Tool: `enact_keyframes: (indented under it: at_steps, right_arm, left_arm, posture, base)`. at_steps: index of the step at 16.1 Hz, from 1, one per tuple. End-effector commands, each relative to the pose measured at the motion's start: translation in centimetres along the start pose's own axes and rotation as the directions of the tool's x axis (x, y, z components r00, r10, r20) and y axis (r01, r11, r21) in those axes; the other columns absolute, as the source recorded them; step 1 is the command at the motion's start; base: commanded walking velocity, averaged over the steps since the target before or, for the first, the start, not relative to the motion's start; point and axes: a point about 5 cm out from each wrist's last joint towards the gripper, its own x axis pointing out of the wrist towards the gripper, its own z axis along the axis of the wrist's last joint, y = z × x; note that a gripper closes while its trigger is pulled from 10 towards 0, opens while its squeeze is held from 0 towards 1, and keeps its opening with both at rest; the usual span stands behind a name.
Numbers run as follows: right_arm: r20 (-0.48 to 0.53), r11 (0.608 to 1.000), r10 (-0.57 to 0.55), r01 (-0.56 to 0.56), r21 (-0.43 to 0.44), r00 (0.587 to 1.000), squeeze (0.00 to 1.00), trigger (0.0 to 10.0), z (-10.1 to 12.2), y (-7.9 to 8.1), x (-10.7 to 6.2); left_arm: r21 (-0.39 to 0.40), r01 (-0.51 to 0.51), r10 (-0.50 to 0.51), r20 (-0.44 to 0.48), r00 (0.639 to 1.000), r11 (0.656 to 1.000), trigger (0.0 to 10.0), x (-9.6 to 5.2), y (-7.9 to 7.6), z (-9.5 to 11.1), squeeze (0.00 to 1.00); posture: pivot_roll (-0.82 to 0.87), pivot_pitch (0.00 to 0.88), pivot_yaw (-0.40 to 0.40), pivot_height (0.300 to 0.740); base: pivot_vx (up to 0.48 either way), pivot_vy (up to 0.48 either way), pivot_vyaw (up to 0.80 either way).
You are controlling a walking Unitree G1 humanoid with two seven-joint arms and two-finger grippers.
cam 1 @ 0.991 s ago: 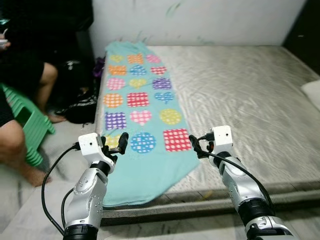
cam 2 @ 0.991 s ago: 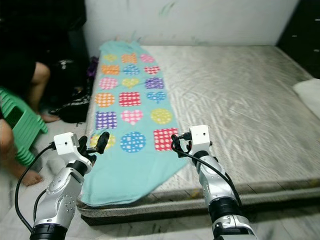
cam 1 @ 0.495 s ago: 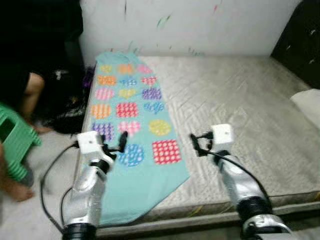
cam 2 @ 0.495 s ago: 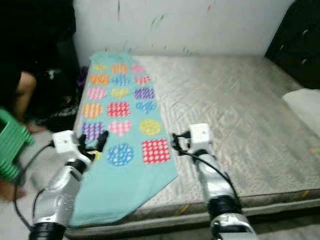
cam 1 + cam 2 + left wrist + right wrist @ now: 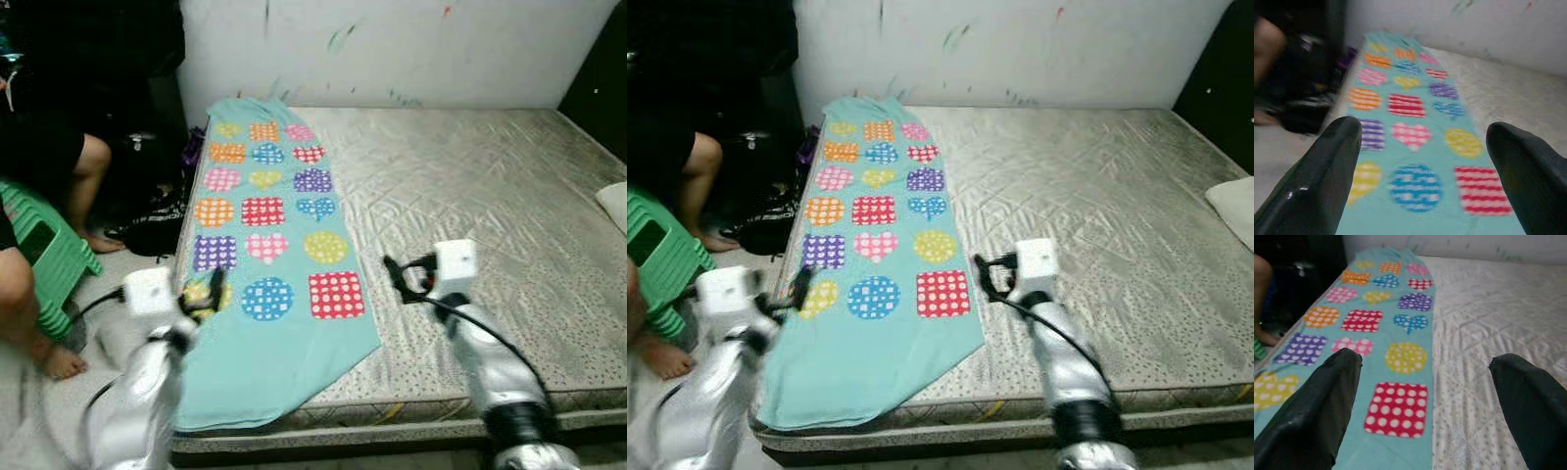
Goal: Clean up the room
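A turquoise blanket (image 5: 269,255) with coloured polka-dot patches lay stretched along the left side of a bare grey mattress (image 5: 490,206), its near end hanging over the front edge. Left gripper (image 5: 201,294) hovered just over the blanket's left border near a yellow patch, blurred, fingers (image 5: 1317,181) spread wide apart and holding nothing. Right gripper (image 5: 400,279) hung above the mattress just right of the blanket's near corner, fingers (image 5: 1322,401) also wide apart, empty. A person sat on a green stool (image 5: 49,257) to the left, bare foot on the floor, with a dark bag (image 5: 152,217) beside the bed. Likely step: closing in to grab the blanket for folding. Risks, as a guess: the left arm looked to be in motion, so a pinch could miss the thin edge or catch only one layer; pulling from one side could drag the blanket off the bed toward the person.
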Motion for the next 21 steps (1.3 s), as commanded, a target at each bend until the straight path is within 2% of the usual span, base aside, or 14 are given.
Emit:
enact_keyframes:
  at_steps: [1, 2, 3, 6, 10, 13, 16, 21]
  right_arm:
    - [-0.007, 1.0, -0.006, 0.006, 0.005, 1.0, 0.0, 10.0, 0.2, -0.7, -0.5]
    - [-0.031, 1.0, -0.002, 0.001, -0.027, 1.0, 0.0, 10.0, -0.4, -1.4, -1.1]
    - [-0.047, 0.999, -0.001, -0.001, -0.037, 0.999, 0.0, 10.0, -0.7, -1.7, -1.2]
    - [-0.049, 0.997, 0.008, -0.011, -0.077, 0.999, 0.0, 10.0, -0.3, -1.5, -0.7]
    - [-0.015, 0.996, 0.002, -0.003, -0.084, 1.0, 0.0, 10.0, 0.3, -0.9, -0.2]
    - [0.03, 0.997, -0.021, 0.023, -0.075, 0.999, 0.0, 10.0, 1.4, -0.5, -0.3]
    - [0.004, 0.998, -0.033, 0.033, -0.044, 0.999, 0.0, 10.0, 0.9, -0.5, -0.5]
    - [0.008, 0.998, -0.023, 0.023, -0.056, 1.0, 0.0, 10.0, 1.1, 0.0, -0.2]
  left_arm:
    - [0.06, -0.035, 0.033, 0.032, 0.999, 0.998, 10.0, -0.6, 1.0, 0.7, 0.0]
    - [0.123, -0.101, 0.096, 0.048, 0.994, 0.987, 10.0, -1.7, 3.1, 0.6, 0.0]
    - [0.153, -0.121, 0.115, 0.047, 0.992, 0.981, 10.0, -2.0, 3.9, 0.5, 0.0]
    - [0.162, -0.164, 0.158, 0.049, 0.986, 0.973, 10.0, -1.7, 4.5, 0.8, 0.0]
    - [0.195, -0.167, 0.157, 0.066, 0.985, 0.967, 10.0, -2.4, 4.5, 1.0, 0.0]
    - [0.222, -0.107, 0.088, 0.095, 0.992, 0.969, 10.0, -2.5, 3.9, 2.0, 0.0]
    - [0.176, -0.095, 0.08, 0.092, 0.993, 0.98, 10.0, -2.3, 3.3, 2.3, 0.0]
    - [0.125, -0.079, 0.071, 0.068, 0.995, 0.989, 10.0, -2.8, 2.1, 1.7, 0.0]
  posture:
    - [-0.05, 0.0, -0.043, 0.74]
    - [-0.04, 0.0, -0.053, 0.74]
    - [-0.03, 0.0, -0.056, 0.74]
    - [-0.03, 0.0, -0.058, 0.74]
    - [-0.02, 0.0, -0.054, 0.74]
    - [-0.02, 0.0, -0.047, 0.74]
    - [-0.03, 0.0, -0.047, 0.74]
    - [-0.01, 0.024, -0.057, 0.74]
  base:
    - [0.0, 0.0, 0.0]
    - [0.0, 0.0, 0.0]
    - [0.0, 0.0, 0.0]
    - [0.0, 0.0, 0.0]
    - [0.0, 0.0, 0.0]
    - [0.0, 0.0, 0.0]
    - [0.0, 0.0, -0.53]
    - [0.0, 0.0, -0.8]
